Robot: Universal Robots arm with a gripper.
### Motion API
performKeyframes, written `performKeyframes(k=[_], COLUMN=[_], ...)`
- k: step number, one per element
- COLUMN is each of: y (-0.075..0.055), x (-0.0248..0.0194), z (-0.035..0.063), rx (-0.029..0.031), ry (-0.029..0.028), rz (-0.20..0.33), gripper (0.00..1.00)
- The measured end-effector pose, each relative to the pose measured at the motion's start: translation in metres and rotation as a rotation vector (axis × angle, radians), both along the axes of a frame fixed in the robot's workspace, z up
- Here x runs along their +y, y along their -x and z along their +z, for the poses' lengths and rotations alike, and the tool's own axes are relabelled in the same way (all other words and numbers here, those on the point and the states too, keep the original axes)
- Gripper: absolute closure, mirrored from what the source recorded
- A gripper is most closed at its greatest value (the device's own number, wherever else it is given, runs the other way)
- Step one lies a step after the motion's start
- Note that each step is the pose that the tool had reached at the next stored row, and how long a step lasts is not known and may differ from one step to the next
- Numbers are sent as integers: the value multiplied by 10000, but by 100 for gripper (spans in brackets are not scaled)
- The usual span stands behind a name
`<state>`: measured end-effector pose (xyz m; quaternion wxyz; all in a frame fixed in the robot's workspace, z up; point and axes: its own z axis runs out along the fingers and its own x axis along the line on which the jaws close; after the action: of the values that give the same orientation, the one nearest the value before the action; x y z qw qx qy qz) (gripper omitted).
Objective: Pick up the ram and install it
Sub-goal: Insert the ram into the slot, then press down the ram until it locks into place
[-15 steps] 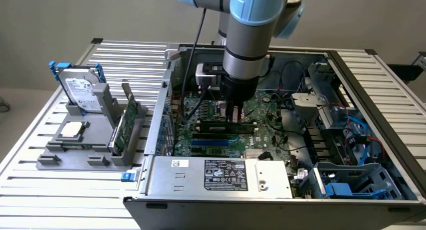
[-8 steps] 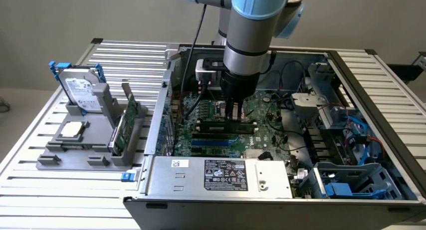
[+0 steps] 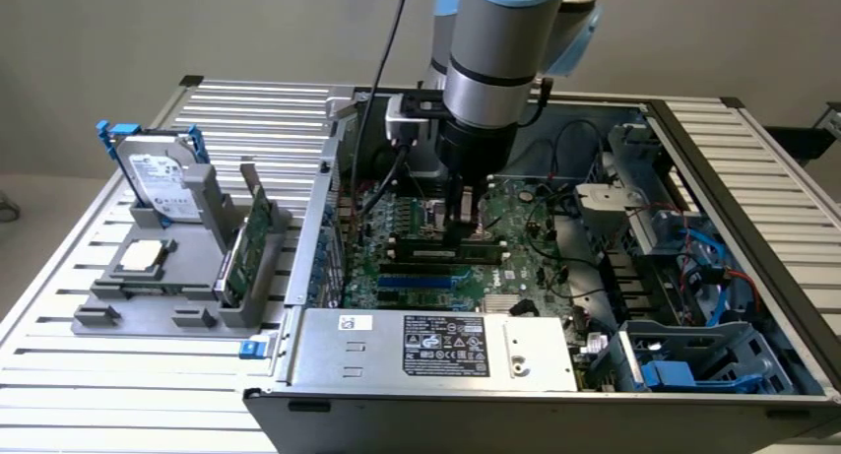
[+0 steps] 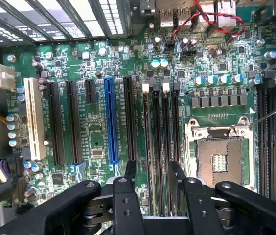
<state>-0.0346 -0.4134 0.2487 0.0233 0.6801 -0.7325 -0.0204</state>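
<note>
My gripper (image 3: pixel 463 227) hangs straight down inside the open computer case, over the memory slots of the green motherboard (image 3: pixel 526 267). Right below it the ram (image 3: pixel 447 247), a long dark stick with green edges, stands in a slot. In the wrist view my two black fingers (image 4: pixel 130 171) stand apart, one on each side of the row of memory slots (image 4: pixel 160 127). The ram (image 4: pixel 152 142) runs edge-on between them and neither finger presses on it. My gripper (image 4: pixel 153 169) is open.
The empty processor socket (image 4: pixel 221 156) lies beside the slots. To the exterior view's left, a grey holder (image 3: pixel 171 296) carries a hard drive with a blue bracket (image 3: pixel 158 178), a small silver chip (image 3: pixel 142 259) and another green board (image 3: pixel 254 242). The power supply (image 3: pixel 434 346) and drive cages (image 3: pixel 696 356) crowd the case.
</note>
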Motion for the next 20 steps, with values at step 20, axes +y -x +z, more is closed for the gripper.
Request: performKeyframes(k=[20], y=[0], x=[0], z=[3], rx=[6], ry=[-1], rz=[1], gripper=[89])
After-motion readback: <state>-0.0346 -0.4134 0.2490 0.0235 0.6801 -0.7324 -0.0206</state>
